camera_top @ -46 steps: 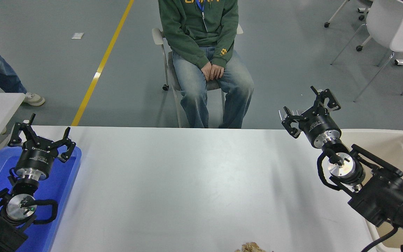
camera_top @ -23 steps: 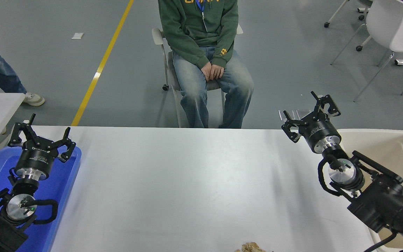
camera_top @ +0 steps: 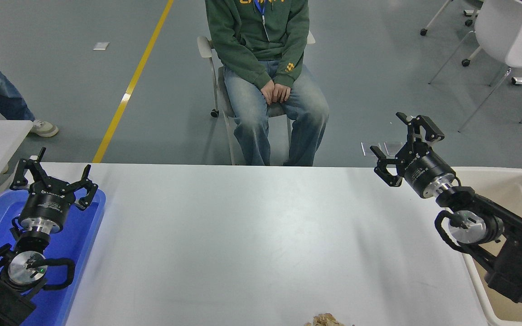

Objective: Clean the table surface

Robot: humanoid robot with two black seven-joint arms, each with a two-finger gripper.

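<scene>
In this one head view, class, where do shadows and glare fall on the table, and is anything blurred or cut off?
Head view: soft grey shadows streak the table surface left of the right gripper; mild sheen, no harsh glare; focus sharp throughout; the crumpled beige scrap is cut off by the bottom edge.

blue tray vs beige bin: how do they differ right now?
The blue tray is at the white table's left edge; the beige bin is at its right edge. The tray is bright blue and looks shallow; the bin is pale beige and looks deeper. The open left gripper is over the tray's far end; the open right gripper points past the table's far right corner, its arm crossing the bin. Shared: both have rounded corners and are partly hidden.
</scene>
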